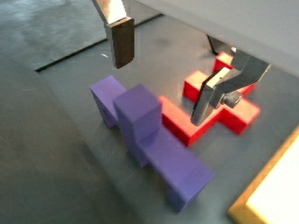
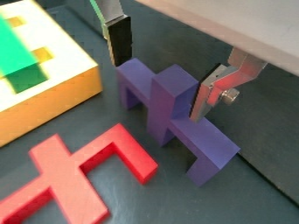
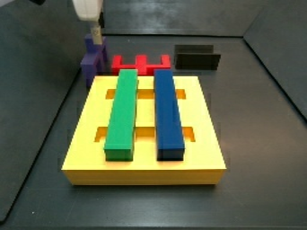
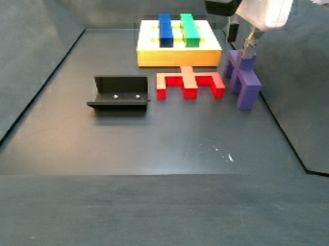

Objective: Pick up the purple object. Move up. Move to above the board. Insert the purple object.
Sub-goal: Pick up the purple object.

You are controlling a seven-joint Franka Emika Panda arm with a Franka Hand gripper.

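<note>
The purple object (image 2: 176, 118) lies on the dark floor beside the board, and shows in both wrist views (image 1: 146, 140) and both side views (image 3: 92, 59) (image 4: 244, 82). My gripper (image 2: 158, 87) is open and low over it. One finger (image 2: 118, 39) and the other finger (image 2: 211, 92) stand on either side of its raised middle part, with gaps, not gripping. The gripper also shows in a wrist view (image 1: 162, 90) and in both side views (image 3: 92, 31) (image 4: 244, 40). The yellow board (image 3: 84, 135) carries a green bar (image 3: 122, 108) and a blue bar (image 3: 167, 108).
A red notched piece (image 4: 190, 84) lies next to the purple object, between it and the black fixture (image 4: 118, 94); it also shows in a wrist view (image 1: 211, 114). The board's edge (image 2: 52, 83) is close beside my gripper. Dark walls ring the floor.
</note>
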